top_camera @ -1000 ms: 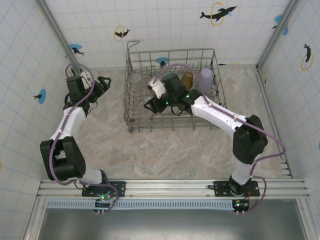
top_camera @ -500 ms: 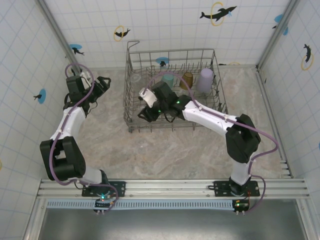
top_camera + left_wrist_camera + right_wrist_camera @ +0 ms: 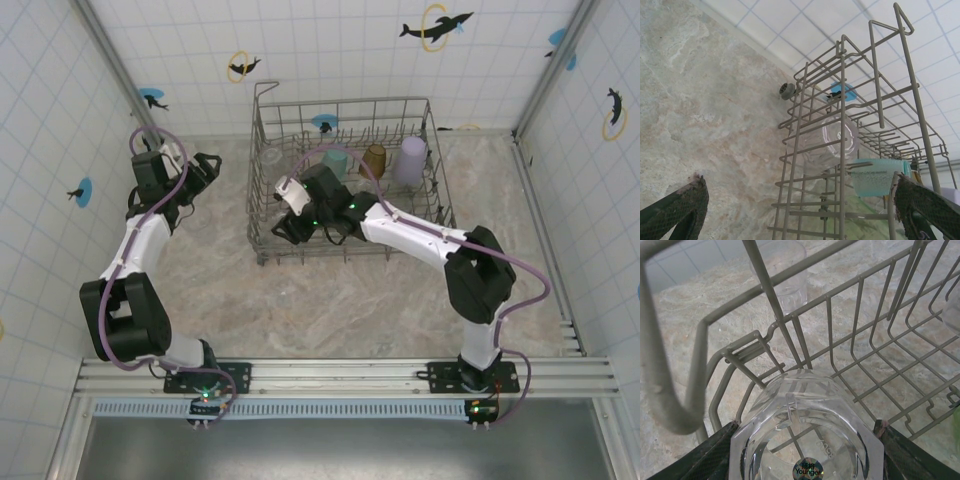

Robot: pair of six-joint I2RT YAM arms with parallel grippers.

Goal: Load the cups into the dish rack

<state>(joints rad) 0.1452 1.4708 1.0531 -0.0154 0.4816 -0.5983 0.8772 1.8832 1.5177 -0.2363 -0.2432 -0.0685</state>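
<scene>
The right tool [image 3: 288,226] was inside the dish rack [image 3: 345,101], near its front left corner, and gripped a clear cup [image 3: 800,425]. Its fingers [image 3: 710,452] pressed on either side of the cup's faceted wall. The cup was over the rack's floor wires and close to the wire side wall; whether it touched the floor wires could not be told.

Along the far side of the rack a teal cup [image 3: 335,160], an amber cup [image 3: 375,157] and a lavender cup [image 3: 410,160] stood in a row, the lavender one nearest the right wall. A second clear cup [image 3: 270,157] sat in the far left corner of the rack, and from the left wrist it looked tilted among the wires.

The left tool [image 3: 207,168] hovered over the bench [image 3: 330,300] to the left of the rack, apart from it. Its jaws were spread wide with nothing between them, and it faced the rack's side
</scene>
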